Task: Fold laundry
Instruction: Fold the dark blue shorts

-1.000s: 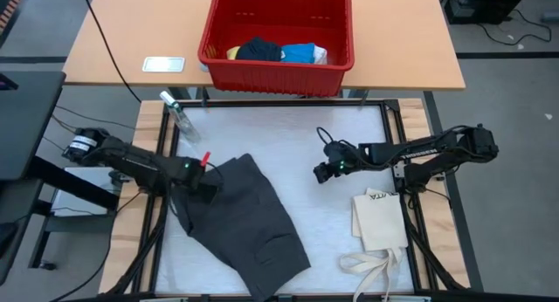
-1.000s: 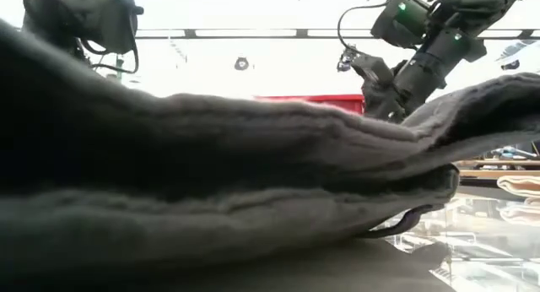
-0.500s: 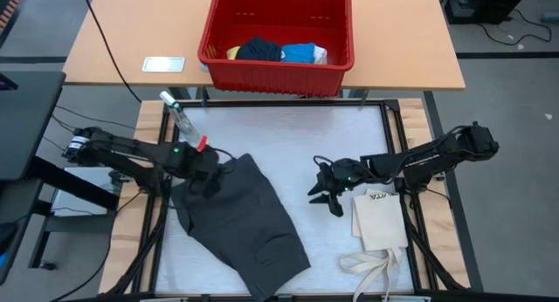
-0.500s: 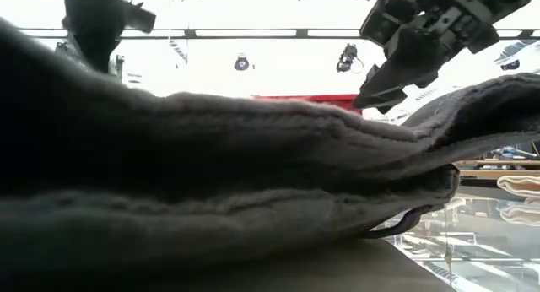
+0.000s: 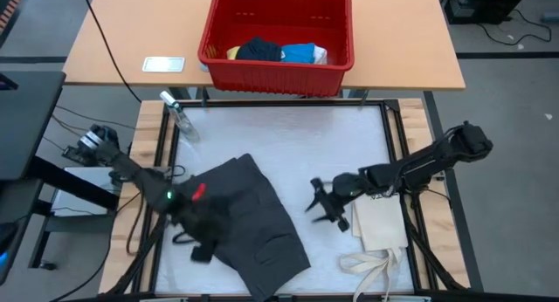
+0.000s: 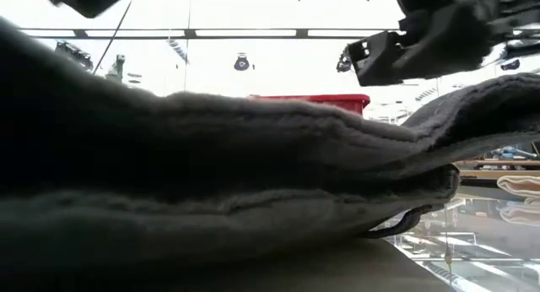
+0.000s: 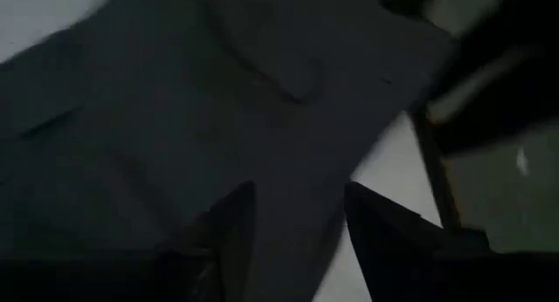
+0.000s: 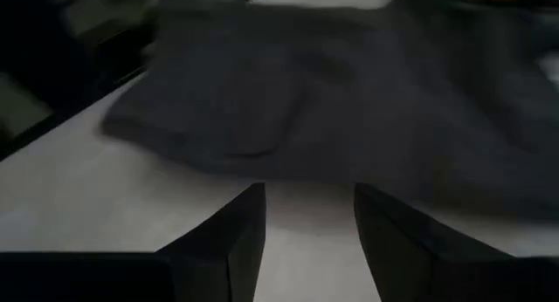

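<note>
- Centrally, one pair of dark grey cargo shorts [image 5: 249, 215], spread flat on the white work surface [image 5: 288, 136], toward its left and near part; one pocket flap visible near the lower edge; same fabric filling most of the low view [image 6: 211, 199].
- Left gripper [image 5: 203, 241] well above the left edge of the shorts; two fingers [image 7: 227, 228] parted in the left wrist view, grey cloth showing beneath and between them, nothing grasped.
- Right gripper [image 5: 321, 206] above the bare white surface just right of the shorts, apart from the cloth; two fingers [image 8: 236, 228] spread, white surface visible in the gap, nothing held, shorts lying ahead of the tips.
- One cream tote bag [image 5: 380, 223] flat at the right near corner, straps trailing toward the near edge, just beside the right arm.
- One red basket [image 5: 210, 40] on the wooden table [image 5: 113, 40] beyond the work surface, well apart from both grippers.
- Four further cloth pieces inside the basket: one yellow piece [image 5: 233, 52], one navy piece [image 5: 260, 49], one bright blue piece [image 5: 300, 52], one white piece [image 5: 320, 54], bunched side by side along the near wall.
- One small clear bottle [image 5: 179, 115] at the far left corner of the work surface.
- One flat pale card [image 5: 163, 64] on the wooden table, left of the basket.
</note>
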